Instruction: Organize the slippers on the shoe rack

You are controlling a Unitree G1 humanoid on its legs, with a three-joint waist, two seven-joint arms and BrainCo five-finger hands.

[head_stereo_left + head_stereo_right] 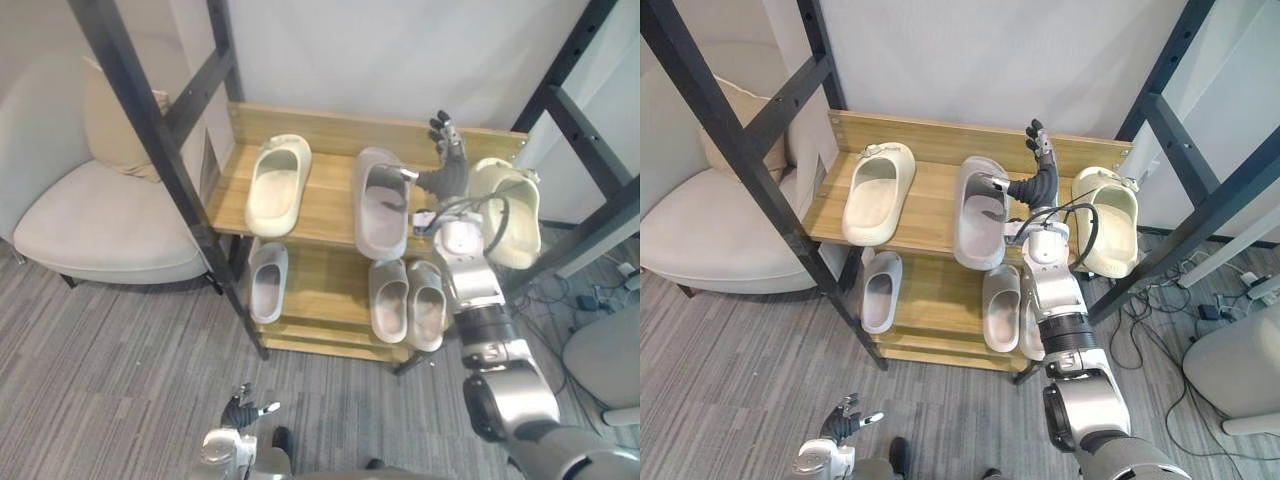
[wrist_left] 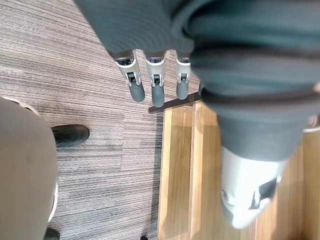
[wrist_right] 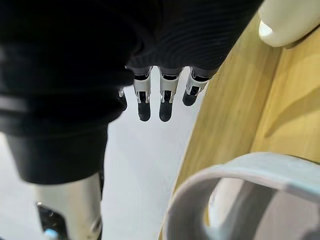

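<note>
- On the smooth wooden top shelf of the shoe rack (image 1: pixel 330 125), three rounded, moulded slippers are laid: a cream slipper (image 1: pixel 278 183), a grey slipper (image 1: pixel 382 203) and an off-white slipper (image 1: pixel 505 210).
- Three grey slippers (image 1: pixel 388 298) are set on the shelf below.
- The right robot hand (image 1: pixel 447 165) is held open and empty, fingers straight, between the grey slipper and the off-white slipper.
- The left robot hand (image 1: pixel 240 410) is held low over the ribbed grey carpet (image 1: pixel 120 360), fingers straight, nothing grasped.
</note>
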